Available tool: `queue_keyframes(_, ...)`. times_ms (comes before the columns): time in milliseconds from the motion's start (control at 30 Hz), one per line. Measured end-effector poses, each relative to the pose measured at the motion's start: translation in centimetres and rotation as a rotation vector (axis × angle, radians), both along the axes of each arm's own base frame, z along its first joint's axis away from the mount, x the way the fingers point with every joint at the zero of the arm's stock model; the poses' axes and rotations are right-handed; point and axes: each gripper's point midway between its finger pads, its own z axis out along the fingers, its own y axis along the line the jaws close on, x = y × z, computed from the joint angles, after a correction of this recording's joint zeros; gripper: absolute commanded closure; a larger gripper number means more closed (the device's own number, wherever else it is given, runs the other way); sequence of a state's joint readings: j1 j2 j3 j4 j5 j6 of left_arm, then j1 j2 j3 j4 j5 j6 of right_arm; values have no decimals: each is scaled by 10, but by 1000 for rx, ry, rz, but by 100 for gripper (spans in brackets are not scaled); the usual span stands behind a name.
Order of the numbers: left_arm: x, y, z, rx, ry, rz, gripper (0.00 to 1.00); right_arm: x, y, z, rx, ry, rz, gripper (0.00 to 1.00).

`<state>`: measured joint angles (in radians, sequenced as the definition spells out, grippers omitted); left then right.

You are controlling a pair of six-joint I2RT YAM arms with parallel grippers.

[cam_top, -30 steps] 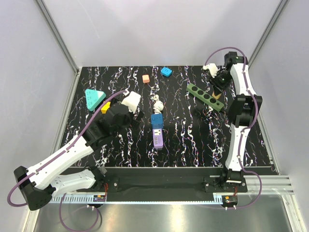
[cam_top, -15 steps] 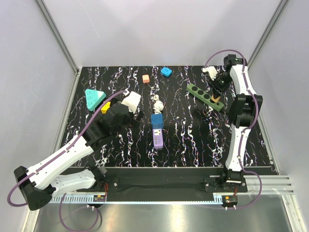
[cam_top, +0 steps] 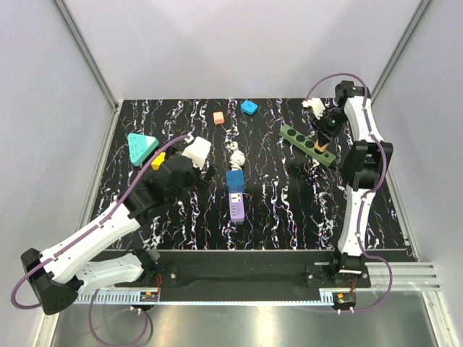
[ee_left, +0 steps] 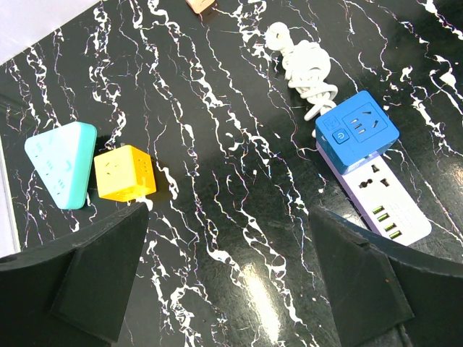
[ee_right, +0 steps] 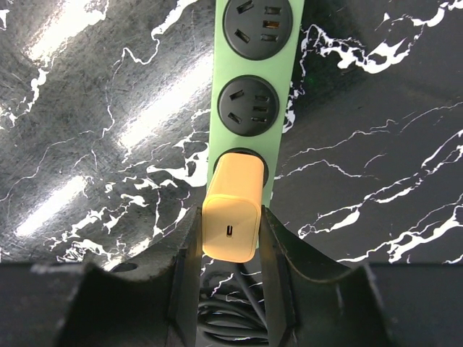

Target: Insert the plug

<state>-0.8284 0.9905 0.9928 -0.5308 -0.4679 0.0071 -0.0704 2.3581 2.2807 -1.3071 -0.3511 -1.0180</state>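
A yellow-orange plug [ee_right: 231, 217] stands on the end socket of the green power strip [ee_right: 249, 65], its front hiding that socket. My right gripper [ee_right: 230, 238] is shut on the plug, one finger pressed against each side. From above, the plug [cam_top: 325, 148] sits at the near-right end of the strip [cam_top: 304, 141], under the right gripper [cam_top: 327, 136] at the back right. Three free round sockets show further along the strip. My left gripper [ee_left: 231, 282] hangs open over bare table, left of centre [cam_top: 202, 173].
A teal triangle socket [ee_left: 61, 173] and a yellow cube [ee_left: 124, 172] lie left. A blue cube adapter [ee_left: 356, 131] sits on a purple strip [ee_left: 383, 202] beside a white cable bundle [ee_left: 307, 69]. An orange block [cam_top: 218, 117] and a blue block [cam_top: 249, 107] lie far back.
My right gripper has shifted slightly with the plug, bringing it down at the strip's near end. The left arm has not moved.
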Motion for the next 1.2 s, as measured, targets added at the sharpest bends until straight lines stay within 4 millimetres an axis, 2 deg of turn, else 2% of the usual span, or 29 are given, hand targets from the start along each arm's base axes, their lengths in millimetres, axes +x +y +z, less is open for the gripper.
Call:
queue_keyframes(500,0,0,0,-1,0,0,1,3,-2,2,-4,-12,8,100)
queue_keyframes(1200,0,0,1,-1,0,-1,1,3,-8,-6,4,-7,4,100)
